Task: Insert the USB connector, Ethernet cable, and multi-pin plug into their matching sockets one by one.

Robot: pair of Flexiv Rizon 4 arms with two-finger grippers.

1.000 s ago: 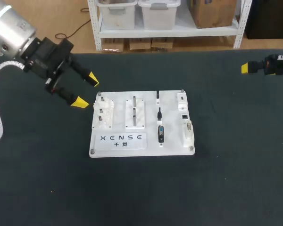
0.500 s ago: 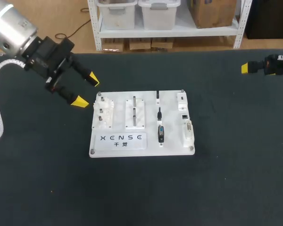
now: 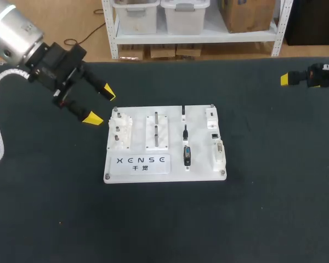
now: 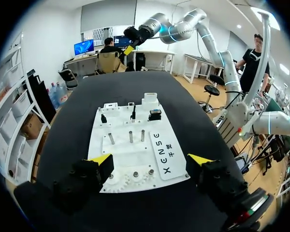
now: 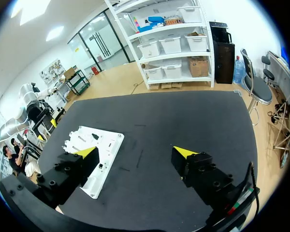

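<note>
White rectangular plastic fixture board [image 3: 164,167] flat on the dark matte surface [image 3: 164,230], near its middle. In a column on the board's right half, far to near: small black USB connector [image 3: 182,112], black Ethernet cable plug [image 3: 185,131], dark blocky multi-pin plug [image 3: 187,155] — all three resting on the board, apart from the sockets. Just to their right, along the board's right edge, white socket blocks [image 3: 219,153]. On the left half, small white gears [image 3: 119,131] and grey upright pegs [image 3: 156,129].

Left jaws spread wide and pinching nothing, above the surface just off the board's far-left corner, yellow fingertips [image 3: 92,117] pointed toward the board. In the left wrist view, gear end of the board nearest, ahead of and below the spread tips.

Right jaws likewise spread with nothing between them, well apart from the board at the surface's far-right edge — one yellow tip [image 3: 285,79] and a sliver of the other visible in the head view.
</note>
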